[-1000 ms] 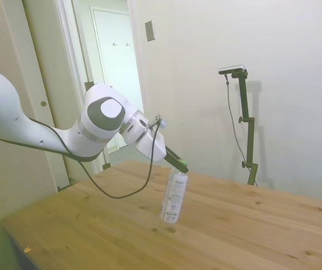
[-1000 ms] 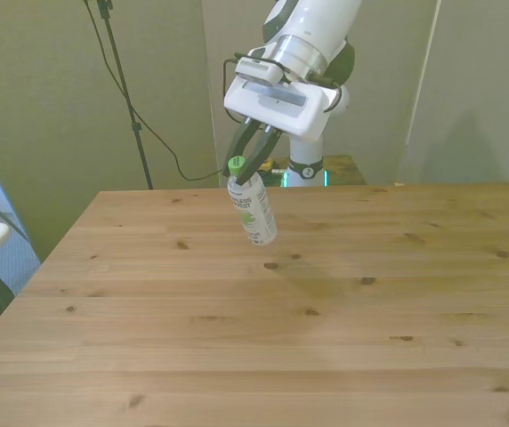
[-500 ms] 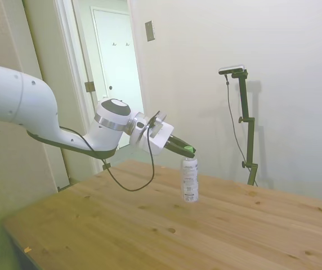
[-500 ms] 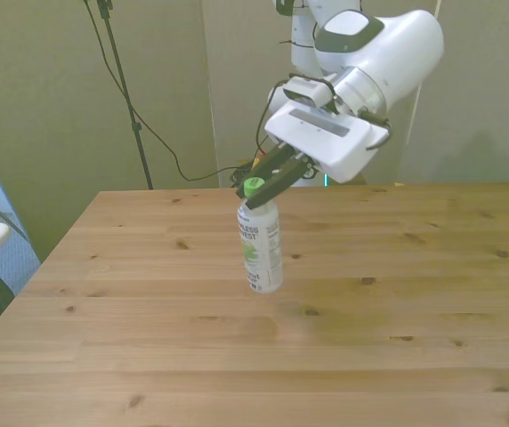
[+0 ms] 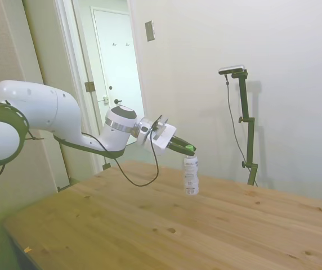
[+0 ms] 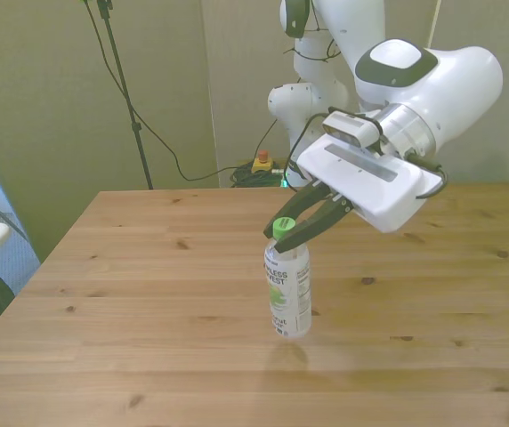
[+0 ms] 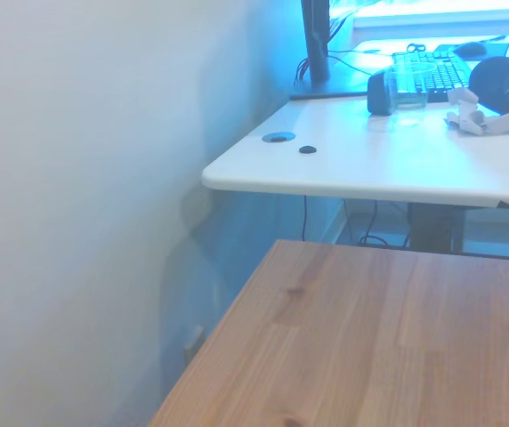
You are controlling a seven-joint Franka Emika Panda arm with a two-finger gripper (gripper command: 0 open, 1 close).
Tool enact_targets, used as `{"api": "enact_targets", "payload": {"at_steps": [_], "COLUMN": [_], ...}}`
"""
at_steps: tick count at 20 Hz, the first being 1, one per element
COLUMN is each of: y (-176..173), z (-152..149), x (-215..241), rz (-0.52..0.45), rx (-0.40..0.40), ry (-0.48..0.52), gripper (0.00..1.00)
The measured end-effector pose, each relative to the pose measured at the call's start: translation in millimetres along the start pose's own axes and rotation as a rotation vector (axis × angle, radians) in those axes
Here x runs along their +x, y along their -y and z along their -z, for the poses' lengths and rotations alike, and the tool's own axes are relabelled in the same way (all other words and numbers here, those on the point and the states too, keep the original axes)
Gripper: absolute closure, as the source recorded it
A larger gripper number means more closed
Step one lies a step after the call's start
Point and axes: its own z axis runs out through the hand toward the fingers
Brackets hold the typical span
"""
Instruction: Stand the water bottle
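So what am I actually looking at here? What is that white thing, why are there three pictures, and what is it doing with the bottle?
The white thing is a robot arm with jointed segments, much like a shoulder, elbow and wrist. At its tip is the end effector, two dark fingers that pinch like tongs. All three pictures show the same moment. One camera stands off to the side of the wooden table, one looks across it from the front, and one rides on the wrist, which here sees only the table's edge and a white desk beyond. The fingers are closed on the green cap of a small clear bottle, which is upright. Its base is a little above the tabletop. Nothing lies on the table.
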Motion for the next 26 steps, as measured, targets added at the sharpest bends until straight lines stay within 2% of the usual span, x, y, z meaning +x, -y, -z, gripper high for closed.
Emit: {"api": "enact_targets", "payload": {"at_steps": [9, 10, 26], "y": [-12.3, -12.9, -16.9], "z": [-15.7, -16.7, -12.1], "x": [-32.4, -32.8, -21.9], "rz": [0.037, 0.039, 0.095], "rx": [-0.002, -0.002, -0.034], "ry": [-0.039, -0.042, -0.056], "gripper": [1.0, 0.0, 0.0]}}
